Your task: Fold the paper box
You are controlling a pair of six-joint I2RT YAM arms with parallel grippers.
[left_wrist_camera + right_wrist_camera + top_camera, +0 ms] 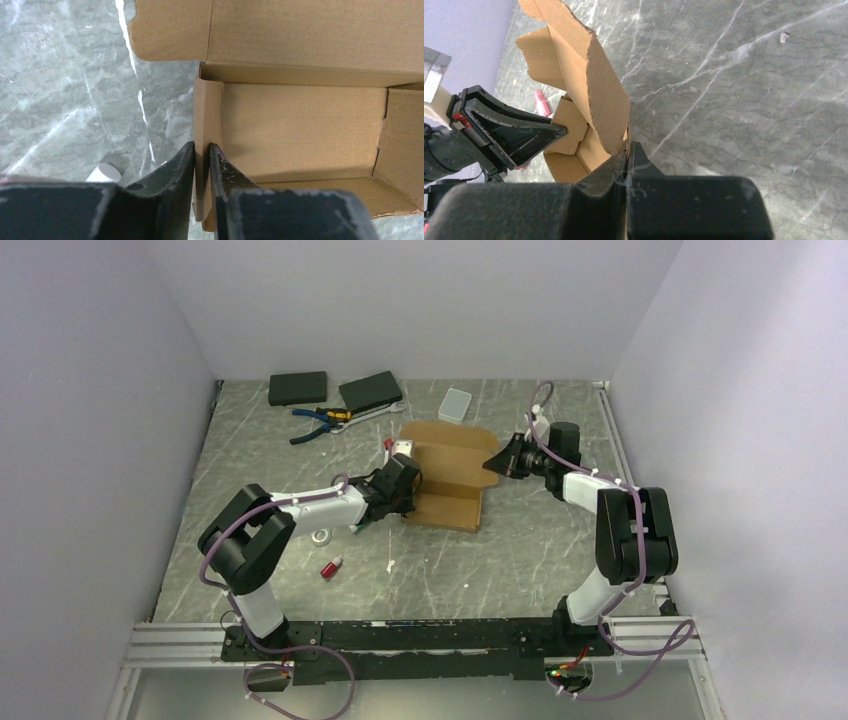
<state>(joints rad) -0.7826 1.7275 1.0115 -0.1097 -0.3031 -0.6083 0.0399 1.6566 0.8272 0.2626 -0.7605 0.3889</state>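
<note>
The paper box (447, 478) is plain brown cardboard, partly formed, with raised walls and an open top in the middle of the table. In the left wrist view my left gripper (201, 150) straddles the box's (300, 125) upright left side wall, one finger outside and one inside, slightly open around the cardboard. It sits at the box's left edge from above (405, 482). My right gripper (626, 146) is shut on the lower edge of a tall raised flap of the box (594, 75), at its right end (494, 462).
Two flat black boxes (298, 388) (370, 390), blue and yellow pliers (320, 421) and a translucent white case (455, 404) lie at the back. A small red item (331, 567) and a metal ring (320, 536) lie near the left arm. Walls close in both sides.
</note>
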